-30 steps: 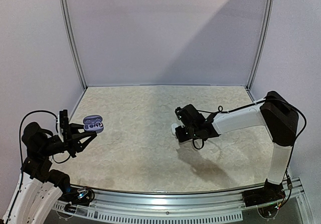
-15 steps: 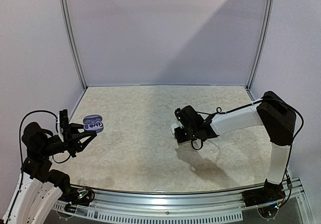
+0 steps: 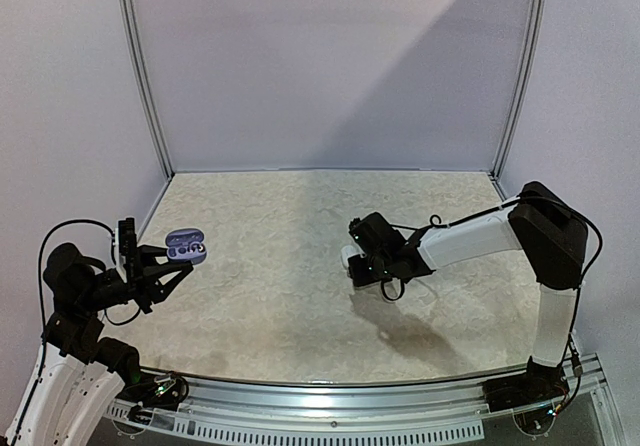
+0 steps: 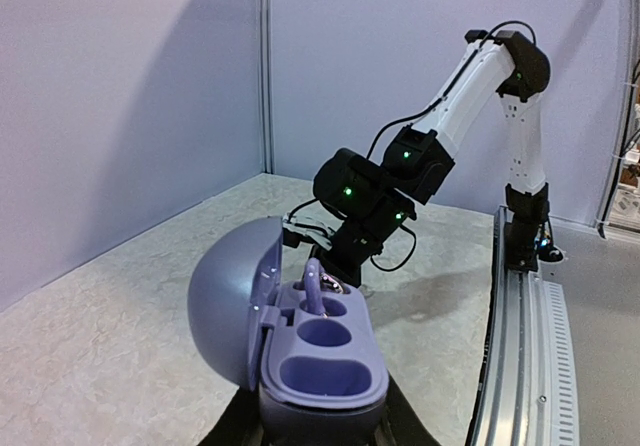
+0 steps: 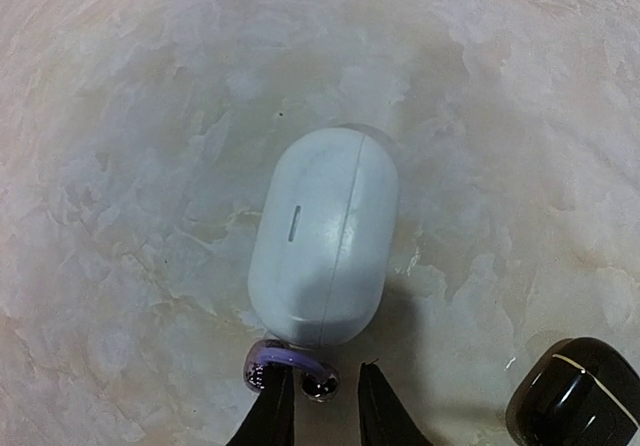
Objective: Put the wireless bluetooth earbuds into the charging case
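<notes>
Left end effector (image 4: 318,431): clamped on the open charging case (image 4: 320,366), which I hold above the table (image 3: 270,296) at its near left. The lid stands up on the case's left side. One purple earbud (image 4: 313,286) stands in the far pocket.

Right end effector (image 5: 325,394): low over the table, right of centre, fingers a narrow gap apart and gripping nothing. A second purple earbud (image 5: 285,364) lies on the table, touching the end of a closed white case (image 5: 323,236) that faces my fingers. It sits just at one fingertip; contact there I cannot tell. A black case (image 5: 575,391) lies apart from the white one.
</notes>
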Robot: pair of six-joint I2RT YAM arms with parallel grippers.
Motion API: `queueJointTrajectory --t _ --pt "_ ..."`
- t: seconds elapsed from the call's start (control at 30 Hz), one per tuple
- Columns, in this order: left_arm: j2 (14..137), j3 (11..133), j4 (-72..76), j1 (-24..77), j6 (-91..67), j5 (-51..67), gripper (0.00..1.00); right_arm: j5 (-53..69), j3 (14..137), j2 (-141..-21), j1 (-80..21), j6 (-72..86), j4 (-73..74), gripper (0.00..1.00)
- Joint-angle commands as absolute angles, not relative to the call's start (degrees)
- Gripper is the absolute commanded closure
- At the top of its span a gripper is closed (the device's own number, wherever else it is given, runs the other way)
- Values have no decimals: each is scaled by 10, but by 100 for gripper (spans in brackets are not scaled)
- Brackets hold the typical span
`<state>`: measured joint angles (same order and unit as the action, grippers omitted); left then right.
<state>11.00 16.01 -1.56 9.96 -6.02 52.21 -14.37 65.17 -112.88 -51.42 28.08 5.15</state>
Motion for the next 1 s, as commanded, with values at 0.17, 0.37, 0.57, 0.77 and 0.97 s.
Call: queueJointTrajectory --t 0.17,0.37,0.57,0.77,0.97 --pt "109 154 -16 100 -59 523 100 -110 657 -1101 -516 253 96 76" --pt "111 154 -16 100 -59 522 100 -62 707 -1074 -516 164 176 75" --pt "115 153 -15 99 -59 521 100 17 763 -1078 -503 -72 263 72" --pt "113 155 -20 93 -55 521 100 88 745 -1082 -491 -343 264 51" --pt "113 155 -21 90 -56 522 100 74 766 -1120 -482 -460 268 52"
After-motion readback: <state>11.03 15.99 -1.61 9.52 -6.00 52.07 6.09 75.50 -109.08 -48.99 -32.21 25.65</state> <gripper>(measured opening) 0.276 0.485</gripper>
